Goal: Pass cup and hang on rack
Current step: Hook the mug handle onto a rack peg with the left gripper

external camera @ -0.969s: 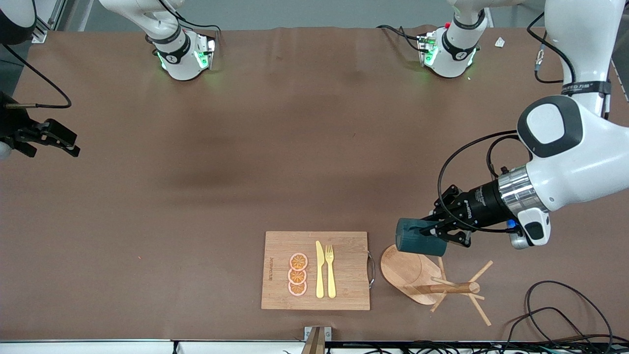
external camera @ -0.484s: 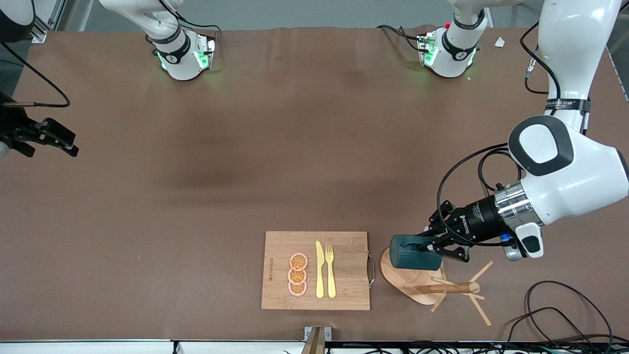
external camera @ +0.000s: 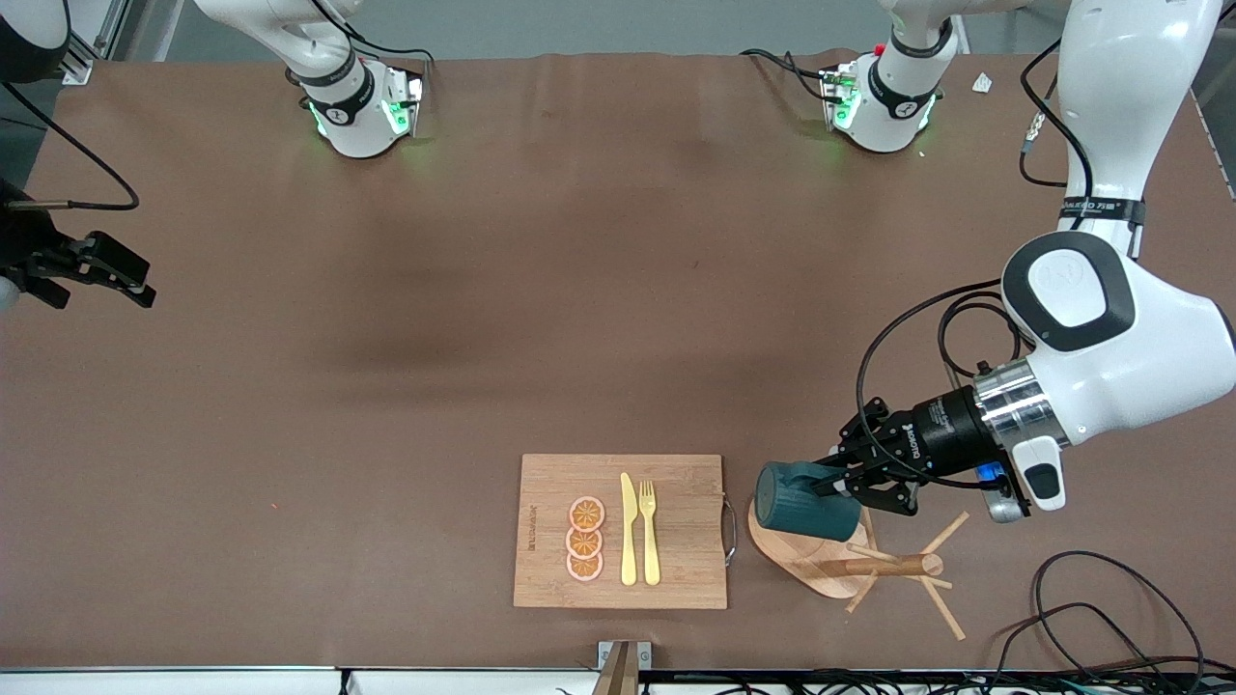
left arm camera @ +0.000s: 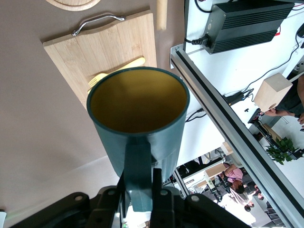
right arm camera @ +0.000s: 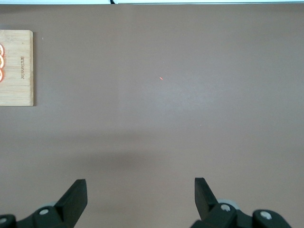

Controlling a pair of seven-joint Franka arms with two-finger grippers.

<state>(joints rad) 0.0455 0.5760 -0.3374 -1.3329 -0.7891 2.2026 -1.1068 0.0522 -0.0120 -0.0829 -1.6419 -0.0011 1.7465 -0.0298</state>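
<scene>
Clamped on the handle of the cup, the left gripper holds it sideways in the air over the oval base of the rack. Seen from the left wrist, the 2 fingers pinch the handle from both sides, and the cup points its open mouth toward the wrist camera, showing a yellowish-brown inside. From the front, the cup's closed bottom faces the cutting board, which lies on the table just beside the rack, toward the right arm's end. The rack stands with its post and thin pegs reaching toward the left arm's end of the table, and the cup touches no peg. On the cutting board lie 3 orange slices, a yellow knife and a yellow fork. Well apart from the rack, at the right arm's end of the table, the right gripper waits in the air with its jaws spread wide and nothing between them, as its fingers show in the right wrist view.
</scene>
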